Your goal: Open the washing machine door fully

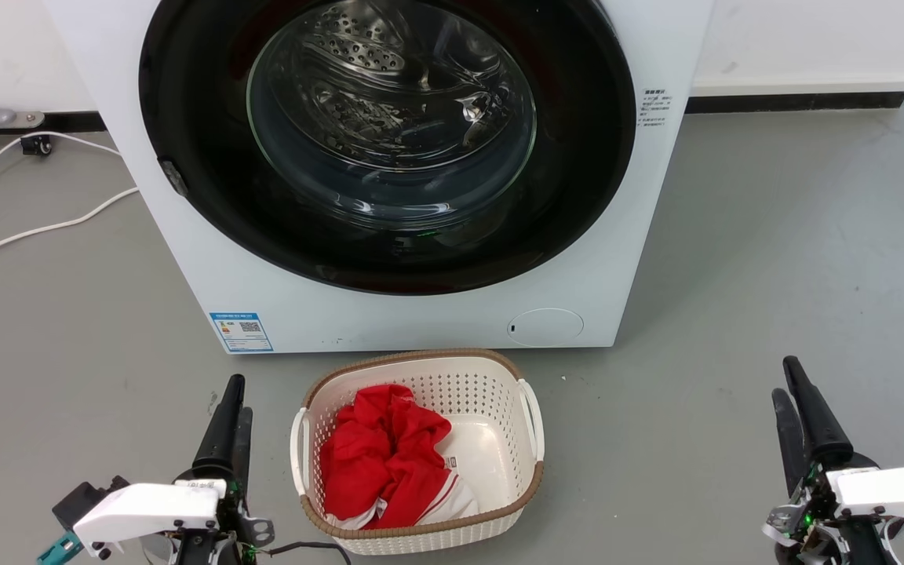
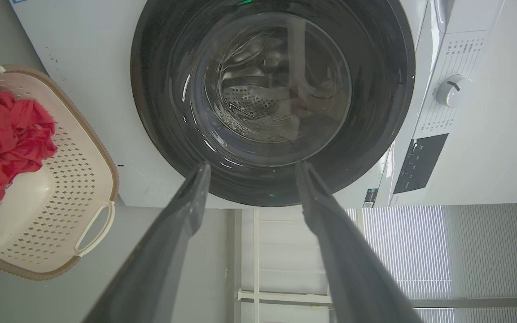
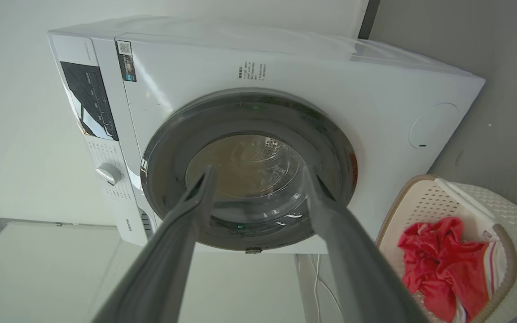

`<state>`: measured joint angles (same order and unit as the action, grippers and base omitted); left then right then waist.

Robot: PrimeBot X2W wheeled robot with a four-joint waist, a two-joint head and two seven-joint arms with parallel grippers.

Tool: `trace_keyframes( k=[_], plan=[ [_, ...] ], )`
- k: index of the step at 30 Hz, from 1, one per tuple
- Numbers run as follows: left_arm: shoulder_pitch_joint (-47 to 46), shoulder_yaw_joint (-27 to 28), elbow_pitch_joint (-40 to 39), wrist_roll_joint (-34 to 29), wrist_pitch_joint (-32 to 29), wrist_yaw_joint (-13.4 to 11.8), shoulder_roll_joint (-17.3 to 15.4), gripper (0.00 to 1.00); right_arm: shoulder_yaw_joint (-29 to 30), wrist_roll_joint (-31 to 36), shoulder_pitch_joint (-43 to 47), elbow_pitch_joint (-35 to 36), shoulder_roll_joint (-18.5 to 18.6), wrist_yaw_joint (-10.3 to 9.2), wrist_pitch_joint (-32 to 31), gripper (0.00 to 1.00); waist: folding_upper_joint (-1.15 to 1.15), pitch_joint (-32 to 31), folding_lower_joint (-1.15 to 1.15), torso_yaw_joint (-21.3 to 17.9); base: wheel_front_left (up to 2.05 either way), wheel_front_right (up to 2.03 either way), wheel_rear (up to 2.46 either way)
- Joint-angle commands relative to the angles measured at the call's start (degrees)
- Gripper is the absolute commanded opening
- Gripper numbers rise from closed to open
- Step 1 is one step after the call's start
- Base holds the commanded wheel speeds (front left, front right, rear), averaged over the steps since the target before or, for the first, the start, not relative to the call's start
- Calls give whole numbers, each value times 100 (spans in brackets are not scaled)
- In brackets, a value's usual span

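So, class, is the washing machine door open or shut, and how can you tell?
Shut. The washing machine door sits flush on the washing machine, and the drum shows only through its glass.

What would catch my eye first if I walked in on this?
The big white washing machine stands at the top of the head view, its glossy black round door shut. Just in front, on the grey floor, a white perforated basket holds crumpled red cloth. The left gripper and right gripper sit low at either side, open and empty.
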<state>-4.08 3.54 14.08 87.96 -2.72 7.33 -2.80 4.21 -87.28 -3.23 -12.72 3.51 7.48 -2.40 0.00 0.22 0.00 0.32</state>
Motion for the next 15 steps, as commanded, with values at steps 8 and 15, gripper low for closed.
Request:
trace_keyframes(
  k=[8,15],
  plan=[
    [-182,-120,-360,-1133,241,8,-20,100,-93,1493,2,476,16,1,232,100,0,0,0,23,0,0,0],
    [-206,-226,-463,-1964,404,10,-20,100,-113,2482,64,686,-6,1,392,100,0,-1,0,29,0,0,0]
  ],
)
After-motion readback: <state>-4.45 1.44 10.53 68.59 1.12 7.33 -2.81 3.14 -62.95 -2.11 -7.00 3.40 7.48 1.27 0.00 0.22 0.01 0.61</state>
